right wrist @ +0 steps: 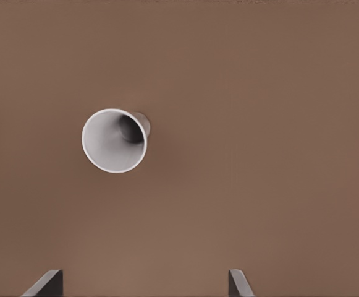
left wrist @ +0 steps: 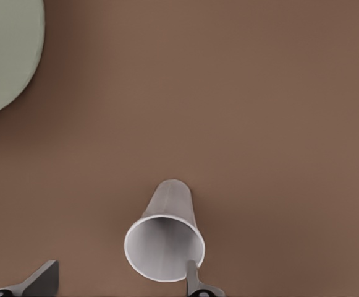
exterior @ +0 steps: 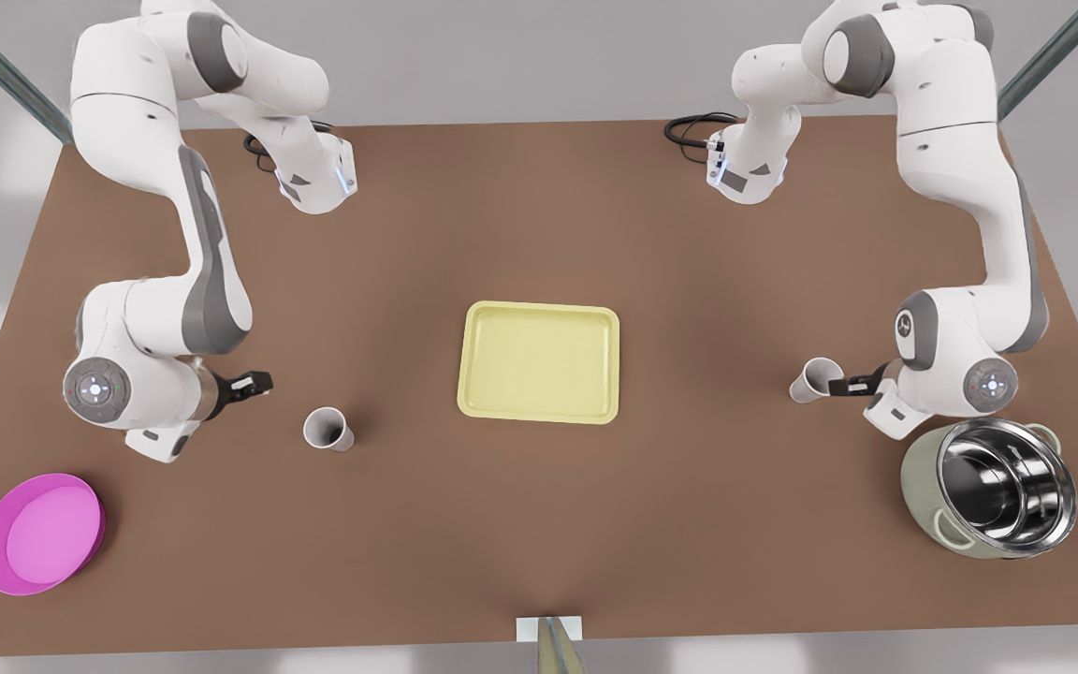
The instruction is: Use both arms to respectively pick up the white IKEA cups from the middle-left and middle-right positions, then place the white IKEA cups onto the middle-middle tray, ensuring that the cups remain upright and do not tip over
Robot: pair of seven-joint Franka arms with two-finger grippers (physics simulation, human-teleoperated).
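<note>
Reaching with jaws spread, the left gripper [left wrist: 114, 281] nears one cup [left wrist: 165, 238], the right gripper [right wrist: 145, 284] trails the other cup [right wrist: 115, 140]; the tray [exterior: 539, 360] awaits both.

2 cups [exterior: 327, 430] [exterior: 815, 379], 1 tray [exterior: 539, 361]

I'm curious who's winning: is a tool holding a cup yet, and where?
No, nothing is held. Left tool open at one cup; right tool open, short of the other cup.
</note>
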